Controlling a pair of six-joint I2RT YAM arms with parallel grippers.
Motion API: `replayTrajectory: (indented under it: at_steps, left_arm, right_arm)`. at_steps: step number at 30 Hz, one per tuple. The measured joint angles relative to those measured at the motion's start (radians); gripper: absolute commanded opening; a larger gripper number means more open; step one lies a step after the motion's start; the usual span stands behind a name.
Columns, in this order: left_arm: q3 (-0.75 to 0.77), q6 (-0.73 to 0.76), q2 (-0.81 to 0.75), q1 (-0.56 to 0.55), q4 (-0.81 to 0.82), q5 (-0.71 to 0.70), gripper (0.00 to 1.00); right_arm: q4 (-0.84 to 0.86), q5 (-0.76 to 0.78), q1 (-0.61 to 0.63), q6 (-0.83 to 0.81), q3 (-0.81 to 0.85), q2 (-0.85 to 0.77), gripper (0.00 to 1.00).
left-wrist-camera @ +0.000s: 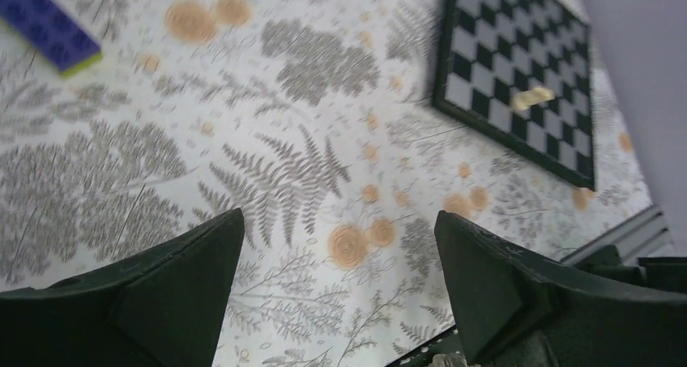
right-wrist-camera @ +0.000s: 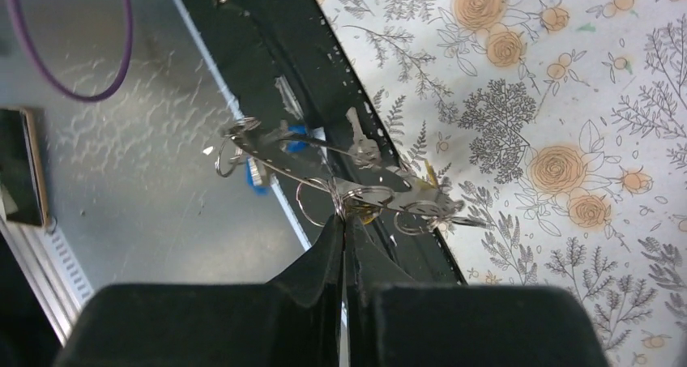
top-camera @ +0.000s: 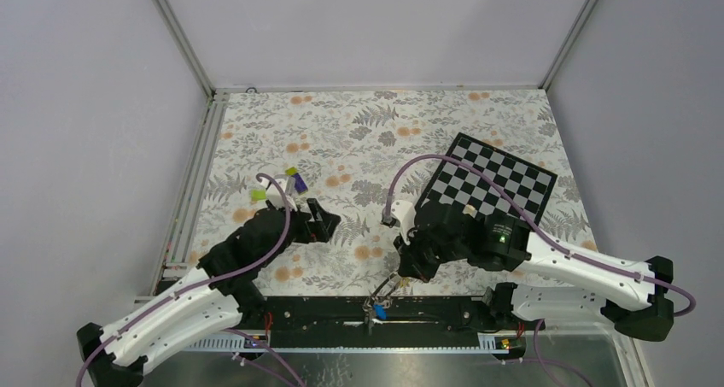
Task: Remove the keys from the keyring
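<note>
Floral surface [top-camera: 359, 139]: at its near edge, right pincer [right-wrist-camera: 343, 221] is clamped shut on the keyring [right-wrist-camera: 267, 157], keys [right-wrist-camera: 361, 142] strung crosswise just ahead. Left pincer [left-wrist-camera: 339, 221], wide open and empty, stands well apart leftward.

We see the left tool [top-camera: 323, 222] over the floral bench [top-camera: 359, 139], near the purple-and-green block [top-camera: 296, 180]. The right tool [top-camera: 405, 273] points down at the bench's near edge, its tip at the keyring [top-camera: 388, 285], whose keys [top-camera: 379, 310] hang above the black rail [top-camera: 307, 312]. A checkerboard [top-camera: 495, 182] lies at the right.
</note>
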Motion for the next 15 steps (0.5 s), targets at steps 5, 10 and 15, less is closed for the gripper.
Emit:
replayTrajectory:
  at_steps: [5, 10, 15]
  left_arm:
    - [0.031, 0.104, -0.07, 0.0, 0.073, 0.096, 0.92]
    - [0.031, 0.198, -0.111, 0.0, 0.226, 0.335, 0.87]
    - [0.032, 0.233, -0.098, 0.001, 0.382, 0.536, 0.72]
  right_arm:
    - [-0.08, -0.056, 0.0, -0.089, 0.079, -0.001, 0.0]
    - [-0.132, -0.047, 0.0, -0.132, 0.172, 0.009, 0.0]
    - [-0.136, -0.044, 0.0, -0.153, 0.266, 0.042, 0.0]
